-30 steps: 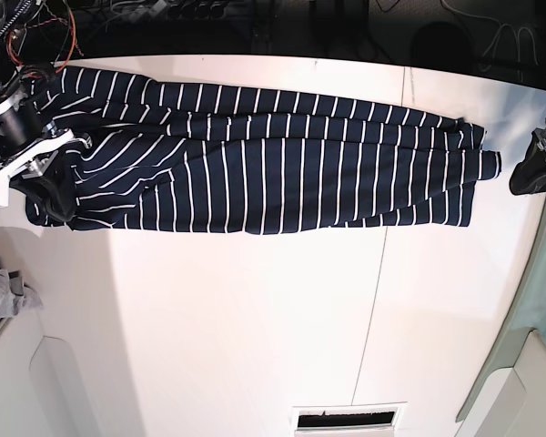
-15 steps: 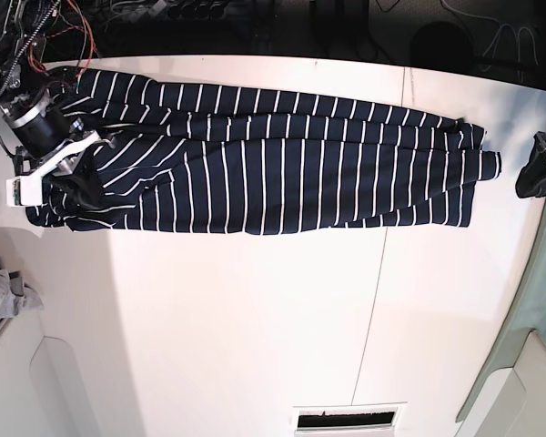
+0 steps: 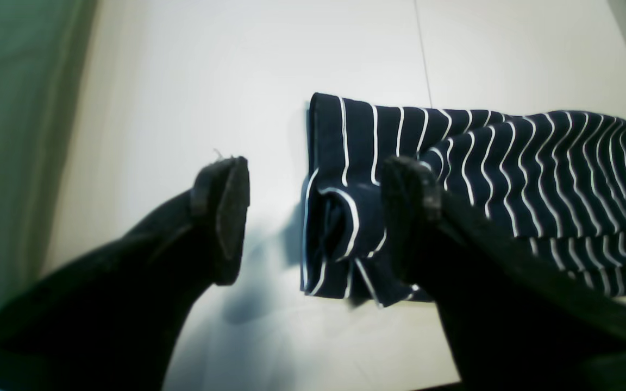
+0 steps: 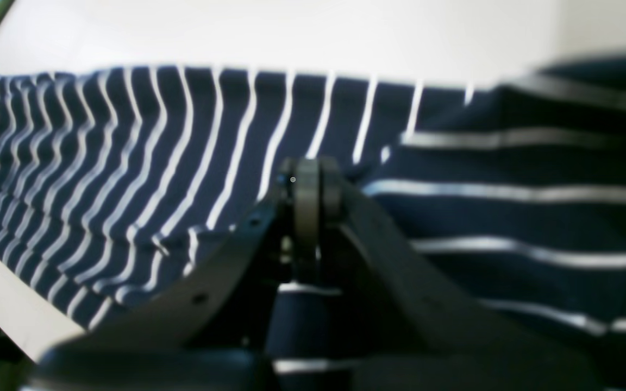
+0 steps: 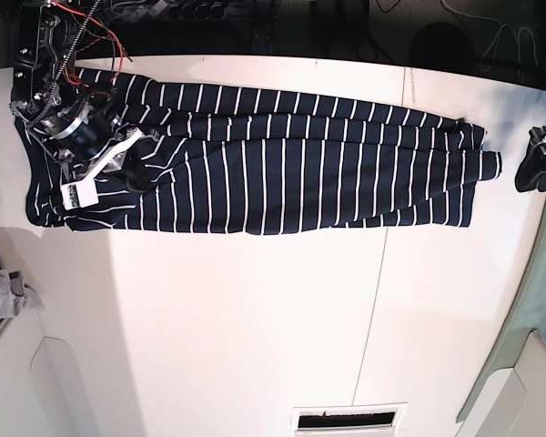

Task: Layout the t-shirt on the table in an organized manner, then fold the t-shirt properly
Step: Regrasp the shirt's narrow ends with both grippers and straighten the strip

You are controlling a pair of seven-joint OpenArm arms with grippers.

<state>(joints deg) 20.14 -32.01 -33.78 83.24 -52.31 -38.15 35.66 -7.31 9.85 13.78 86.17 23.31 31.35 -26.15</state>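
The dark navy short-sleeved fabric t-shirt with thin white stripes lies stretched in a long band across the far part of the wide, smooth white surface, but it is bunched lengthwise and not yet spread flat, so I judge the layout only partly done and the folding not begun. My left fingers stand wide apart and released just off the shirt's rumpled end, holding nothing; one black pad hangs over bare white, the other over the hem. My right fingers are clenched tight together over the other end of the shirt, with striped cloth bunched beneath them (whether a fold is truly pinched between them I cannot tell). What is left, as I judge it: opening the body out, squaring the sleeves, then the folds. No container holding anything shows; only a small plain grey cloth sits at the surface's edge.
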